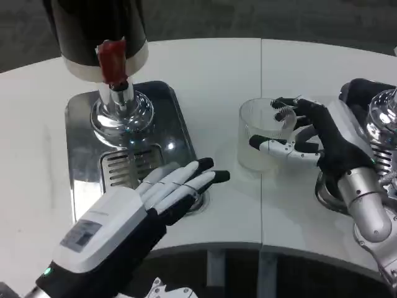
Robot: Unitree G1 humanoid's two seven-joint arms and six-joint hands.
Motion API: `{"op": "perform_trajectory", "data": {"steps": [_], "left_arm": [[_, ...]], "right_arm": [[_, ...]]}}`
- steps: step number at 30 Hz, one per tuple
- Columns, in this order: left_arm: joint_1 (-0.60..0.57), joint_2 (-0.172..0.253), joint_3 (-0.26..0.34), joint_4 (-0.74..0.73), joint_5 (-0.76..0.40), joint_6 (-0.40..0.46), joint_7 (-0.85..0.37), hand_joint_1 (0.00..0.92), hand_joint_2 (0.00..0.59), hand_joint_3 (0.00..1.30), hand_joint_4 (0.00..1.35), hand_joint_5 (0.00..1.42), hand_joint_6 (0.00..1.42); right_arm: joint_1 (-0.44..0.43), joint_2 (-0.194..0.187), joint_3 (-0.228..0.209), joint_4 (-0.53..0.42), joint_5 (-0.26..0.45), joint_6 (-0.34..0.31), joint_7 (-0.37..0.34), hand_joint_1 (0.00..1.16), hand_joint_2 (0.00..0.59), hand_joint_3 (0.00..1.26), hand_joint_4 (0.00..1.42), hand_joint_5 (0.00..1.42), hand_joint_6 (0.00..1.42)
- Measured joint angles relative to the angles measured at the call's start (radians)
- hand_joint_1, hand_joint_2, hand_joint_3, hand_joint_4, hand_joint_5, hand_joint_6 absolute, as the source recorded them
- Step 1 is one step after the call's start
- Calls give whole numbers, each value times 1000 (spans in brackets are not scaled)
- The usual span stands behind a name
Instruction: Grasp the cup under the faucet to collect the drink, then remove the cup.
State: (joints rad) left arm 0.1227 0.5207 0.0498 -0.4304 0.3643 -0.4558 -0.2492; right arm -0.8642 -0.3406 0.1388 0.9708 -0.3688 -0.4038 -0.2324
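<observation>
The white bench carries a dark dispenser at 11 o'clock, its red-handled faucet above a steel drip tray. The left hand lies at 7 o'clock – released, fingers stretched flat over the tray's near corner, grasping nothing. The right hand at 3 o'clock wraps its fingers around the clear cup – the cup is held upright above the bench, well apart from the faucet, toward 3 o'clock of the tray.
</observation>
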Motion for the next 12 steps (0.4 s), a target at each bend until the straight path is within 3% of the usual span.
{"op": "perform_trajectory", "data": {"steps": [12], "left_arm": [[7, -3, 0, 0, 0, 0, 0, 0, 35, 131, 0, 48, 0]], "right_arm": [[7, -3, 4, -10, -3, 0, -2, 559, 228, 356, 381, 432, 523]]}}
